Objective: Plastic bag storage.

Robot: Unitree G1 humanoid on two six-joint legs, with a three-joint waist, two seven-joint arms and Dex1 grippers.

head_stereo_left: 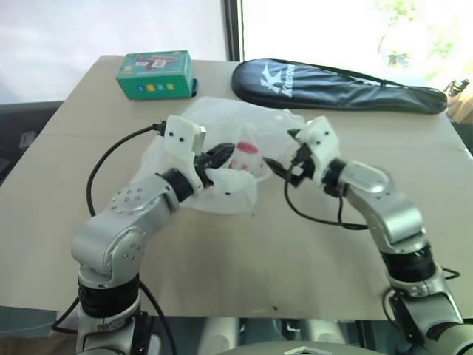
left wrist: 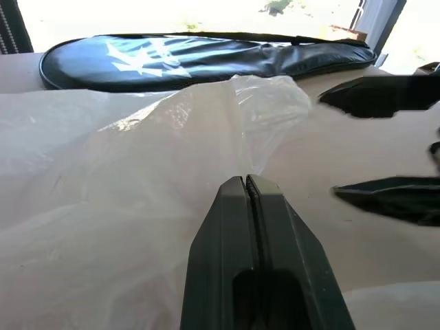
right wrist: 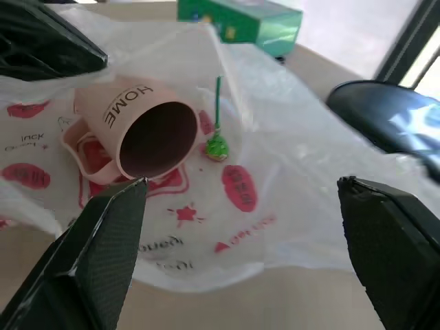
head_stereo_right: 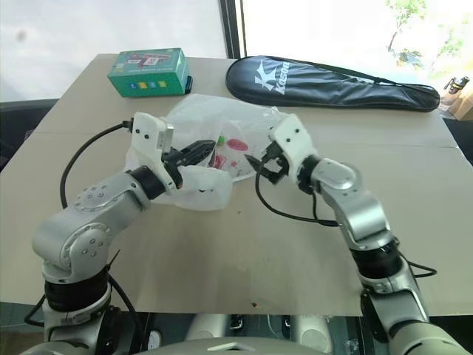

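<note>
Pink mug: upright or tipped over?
Tipped over. The pink mug lies on its side on the plastic bag, its dark open mouth facing the right claw, "HOME" lettering running along its side.

Indoor room of undetermined kind, plausibly a home or test space. A plain tan table [head_stereo_left: 222,251] stands directly against a bright window [head_stereo_left: 347,29]; on the table, near the window, lie a black racket cover [head_stereo_left: 332,87] and a green box [head_stereo_left: 155,74].
</note>
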